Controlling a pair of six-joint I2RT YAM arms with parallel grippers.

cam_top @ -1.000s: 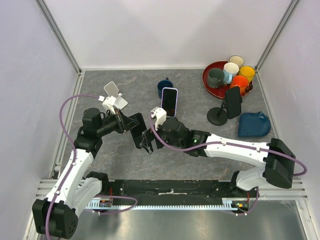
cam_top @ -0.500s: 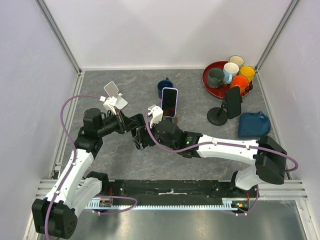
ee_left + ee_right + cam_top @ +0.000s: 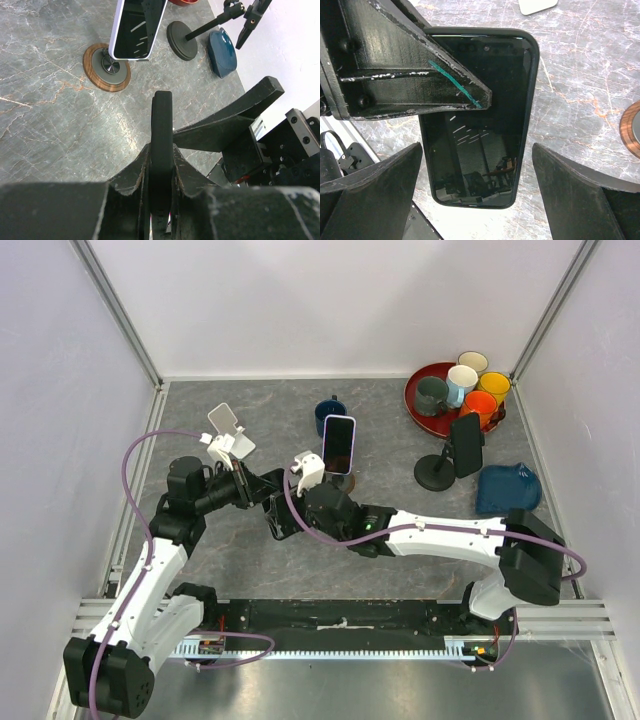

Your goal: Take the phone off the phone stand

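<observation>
Left gripper [image 3: 162, 165] is pinched tight on the black phone [image 3: 490, 150], front to back. One finger lies across the screen in the right wrist view. In the left wrist view the phone shows edge-on, running straight out from the jaws. The phone is in the air above the surface [image 3: 280, 405], left of centre, touching no stand.

Right gripper [image 3: 475, 192] is spread as wide as it goes, facing the screen. The phone sits between its fingers [image 3: 375, 192], long edges lined up with them. There's a small gap at the right-hand finger; the other side is too close to call contact. No clamp from this one.

Top view, from the held phone:
- white phone stand [image 3: 228, 430] at 11 o'clock, near, not touching
- lilac-cased phone [image 3: 339, 443] at 1 o'clock, propped upright on a stand with a round wooden base [image 3: 106, 74]
- dark blue mug [image 3: 328, 410] just behind the lilac-cased phone, at its 12
- black stand [image 3: 437, 472] carrying a dark phone at 3 o'clock, well apart
- blue pouch [image 3: 507, 490] just beside the black stand
- red tray [image 3: 410, 390] of mugs in the far 2 o'clock corner
</observation>
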